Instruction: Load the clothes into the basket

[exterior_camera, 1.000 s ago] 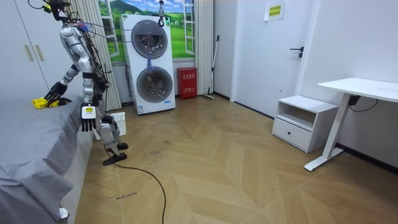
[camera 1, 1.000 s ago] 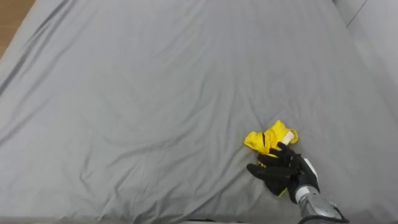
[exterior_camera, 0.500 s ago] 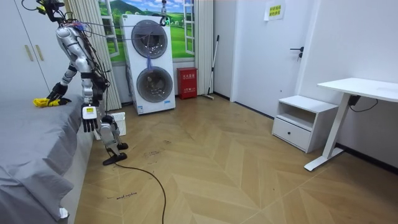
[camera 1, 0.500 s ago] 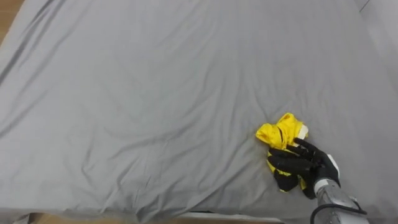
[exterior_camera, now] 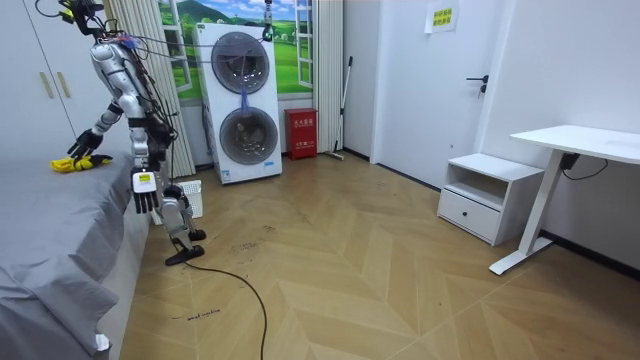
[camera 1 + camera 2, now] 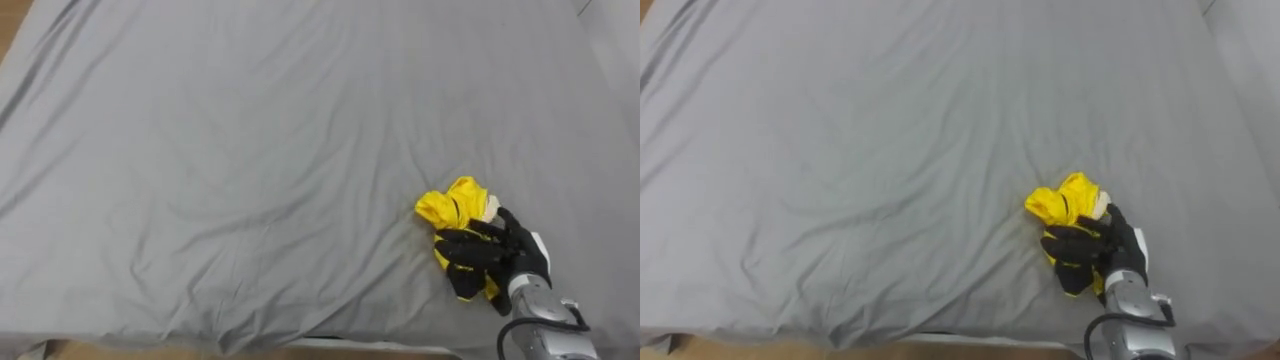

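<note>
A crumpled yellow garment [image 6: 452, 206] lies on the grey bed sheet [image 6: 250, 150], near the bed's near right edge. My right hand [image 6: 487, 258] comes in from the lower right and rests on top of it, dark fingers open over the cloth, with yellow showing above and below them. The same garment [image 6: 1064, 204] and right hand [image 6: 1092, 250] show in the right eye view. In the room view I stand at the bedside, right hand [image 5: 84, 144] reaching over the garment [image 5: 66, 164], left hand [image 5: 143, 198] hanging open at my side. A white basket [image 5: 190, 197] stands on the floor behind my legs.
The bed [image 5: 50, 250] takes up the room view's left. Stacked washing machines [image 5: 240, 105] stand behind me against the wall. A low cabinet [image 5: 490, 195] and a white desk [image 5: 580, 150] are at the far right, across bare wooden floor.
The head camera has shifted. My right hand moved further over the yellow garment, its fingers still open. In the room view the right arm moved slightly.
</note>
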Robot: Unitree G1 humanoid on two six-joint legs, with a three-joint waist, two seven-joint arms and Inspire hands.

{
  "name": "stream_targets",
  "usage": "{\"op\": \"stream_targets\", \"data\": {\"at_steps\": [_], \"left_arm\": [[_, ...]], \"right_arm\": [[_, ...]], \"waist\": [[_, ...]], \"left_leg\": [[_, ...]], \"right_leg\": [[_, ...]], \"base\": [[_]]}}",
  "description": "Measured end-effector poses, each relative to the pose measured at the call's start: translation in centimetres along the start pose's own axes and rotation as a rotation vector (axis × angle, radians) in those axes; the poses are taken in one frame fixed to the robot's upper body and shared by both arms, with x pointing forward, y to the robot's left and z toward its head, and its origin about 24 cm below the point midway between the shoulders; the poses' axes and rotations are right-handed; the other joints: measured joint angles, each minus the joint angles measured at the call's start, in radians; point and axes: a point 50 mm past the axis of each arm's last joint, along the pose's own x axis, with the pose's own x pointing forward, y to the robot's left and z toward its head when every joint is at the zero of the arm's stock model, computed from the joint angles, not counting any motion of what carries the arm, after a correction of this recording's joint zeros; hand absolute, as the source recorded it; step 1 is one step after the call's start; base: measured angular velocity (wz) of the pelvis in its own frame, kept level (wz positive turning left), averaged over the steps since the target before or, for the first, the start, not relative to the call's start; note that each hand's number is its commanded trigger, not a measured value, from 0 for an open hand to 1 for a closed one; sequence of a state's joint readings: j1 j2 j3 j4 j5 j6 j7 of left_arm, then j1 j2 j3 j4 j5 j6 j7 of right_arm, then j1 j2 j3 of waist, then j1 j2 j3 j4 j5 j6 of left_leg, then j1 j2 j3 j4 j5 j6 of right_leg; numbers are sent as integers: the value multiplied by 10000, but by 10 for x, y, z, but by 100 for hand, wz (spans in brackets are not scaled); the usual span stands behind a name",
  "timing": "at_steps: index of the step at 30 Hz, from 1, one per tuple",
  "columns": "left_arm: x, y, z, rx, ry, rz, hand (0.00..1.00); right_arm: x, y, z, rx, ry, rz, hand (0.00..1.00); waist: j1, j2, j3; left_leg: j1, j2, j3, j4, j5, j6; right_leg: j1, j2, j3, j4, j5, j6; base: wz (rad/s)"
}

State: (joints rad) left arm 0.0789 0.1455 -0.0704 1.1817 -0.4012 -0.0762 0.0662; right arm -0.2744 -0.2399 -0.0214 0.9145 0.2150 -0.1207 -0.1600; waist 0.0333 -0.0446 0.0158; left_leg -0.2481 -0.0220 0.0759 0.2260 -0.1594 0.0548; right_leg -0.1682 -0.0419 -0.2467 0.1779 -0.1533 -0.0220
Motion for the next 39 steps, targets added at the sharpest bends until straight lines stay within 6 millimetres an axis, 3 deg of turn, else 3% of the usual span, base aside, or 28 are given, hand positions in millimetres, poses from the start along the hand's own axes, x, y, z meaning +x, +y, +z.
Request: {"op": "stream_targets", "data": {"at_steps": [10,18,32,39], "left_arm": [[0,0,0,53,30,-8,0],[0,-1,2,51,94,-62,0],[0,-1,1,57,145,-77,0],[0,0,2,62,137,-45,0]], "right_arm": [[-5,9,42,-1544,-2230,192,0],[-9,12,46,-1813,-2488,254,0],[-10,13,37,-2001,-2076,334,0],[-15,14,-13,-2825,-195,658,0]], "waist": [[-84,-32,-16],[-80,-156,-84],[-73,-189,-94],[9,-311,-33]], "left_leg": [[-75,7,45,-1,11,15],[-98,18,97,-33,11,15],[-9,39,133,-40,15,16],[135,38,189,-72,15,16]], "right_leg": [[-170,-12,117,122,-1,1],[-220,-12,98,136,-1,1],[-206,-12,99,261,-1,1],[-92,-14,200,241,-1,2]], "base": [[-3],[0],[0],[-2]]}}
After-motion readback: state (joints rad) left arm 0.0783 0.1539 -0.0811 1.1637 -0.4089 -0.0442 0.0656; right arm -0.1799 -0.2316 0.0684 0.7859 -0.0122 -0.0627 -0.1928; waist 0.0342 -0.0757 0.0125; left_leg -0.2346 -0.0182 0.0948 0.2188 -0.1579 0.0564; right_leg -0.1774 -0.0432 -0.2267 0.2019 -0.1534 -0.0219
